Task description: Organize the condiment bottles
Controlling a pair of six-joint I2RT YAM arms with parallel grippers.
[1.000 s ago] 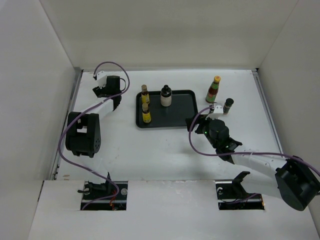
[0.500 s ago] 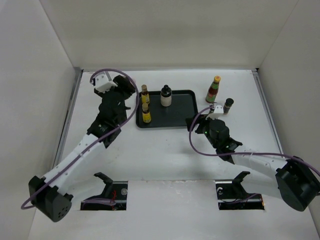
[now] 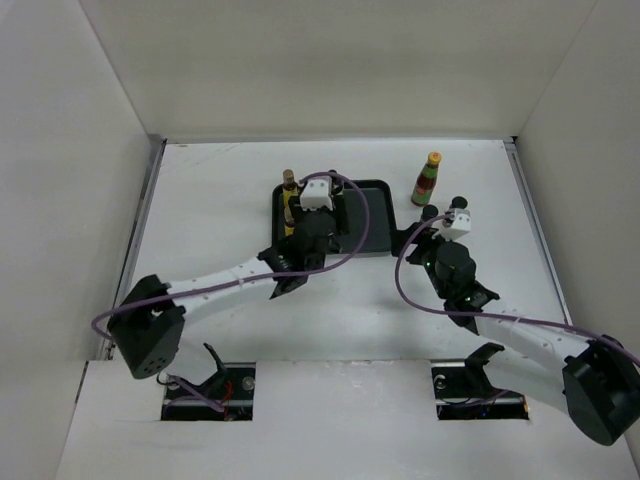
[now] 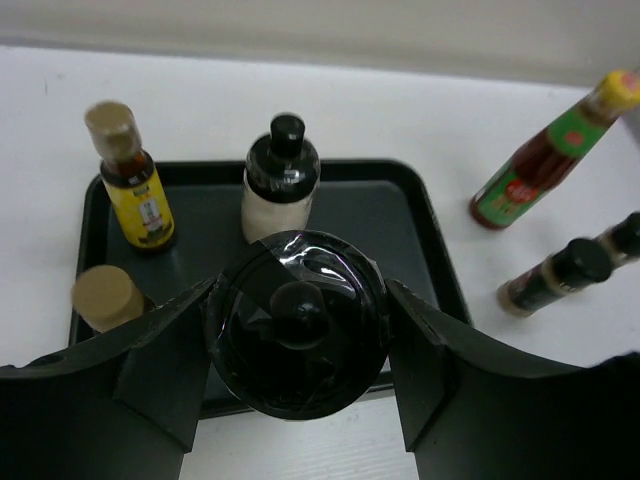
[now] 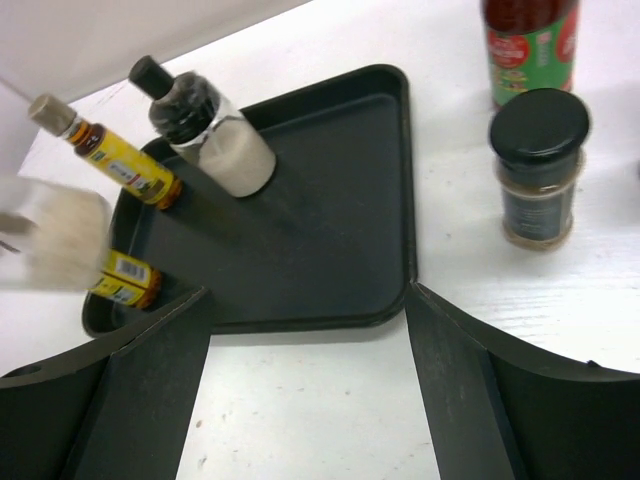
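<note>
Farthest left, two slim yellow-labelled glass bottles (image 4: 140, 200) stood on the flat black rectangular tray (image 4: 425, 215), one behind the other along its left side. Next to them, my left hand (image 4: 297, 335) hung over the tray's near edge. Its fingers (image 4: 175, 365) pinched a stubby bottle with a round black cap (image 4: 297, 300) from both sides. I could see only the cap from above, so I could not tell how far its base sat above the tray floor. Just beyond it, a stubby pale bottle with a black cap (image 4: 280, 185) stood upright on the tray. To the right, off the tray on the white tabletop (image 3: 220, 200), stood the taller red bottle with a green neck and orange cap (image 4: 540, 155). A dark jar with a black lid (image 5: 540, 170) stood nearer to me. My right hand (image 5: 305, 330) was spread wide and held nothing, aimed at the tray's right corner with the jar just off its right finger. I judged the main risk to be the descent. If I lowered the held bottle too near the rim, its base could catch and tip. Too far forward and it could knock the pale bottle over. The shiny cap might also slip in the grip, and a careless right-arm move could topple the jar.
</note>
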